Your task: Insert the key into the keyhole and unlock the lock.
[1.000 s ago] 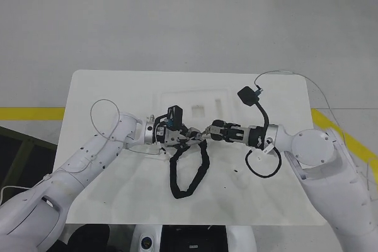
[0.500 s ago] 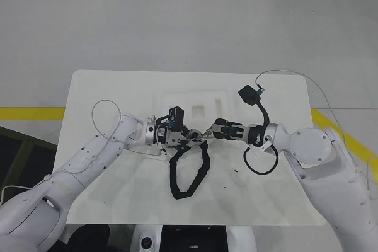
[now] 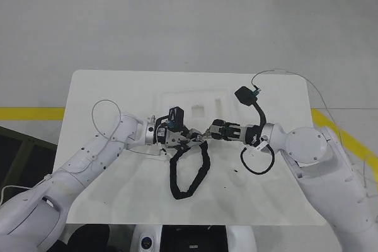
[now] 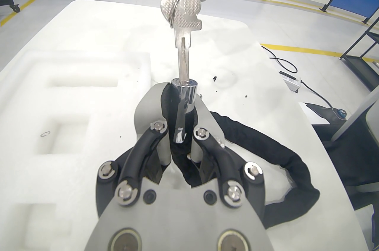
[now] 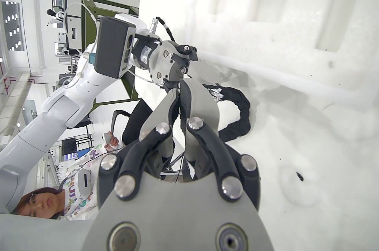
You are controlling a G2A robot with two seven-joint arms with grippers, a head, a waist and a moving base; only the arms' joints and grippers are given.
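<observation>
Key (image 4: 189,15) tip sits hidden inside the silver lock (image 4: 185,96)

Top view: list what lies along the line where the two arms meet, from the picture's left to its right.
Left gripper, shut on the lock → key, tip in the keyhole → right gripper pinching the key → black camera on the right wrist. The chain hangs under several of these, so it is left out.

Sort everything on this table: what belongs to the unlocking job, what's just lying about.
Job: key, lock cylinder, black sleeved chain, left gripper holding the cylinder, right gripper holding the key.
Lying about: foam tray, small ring in its recess, dark crumbs.
</observation>
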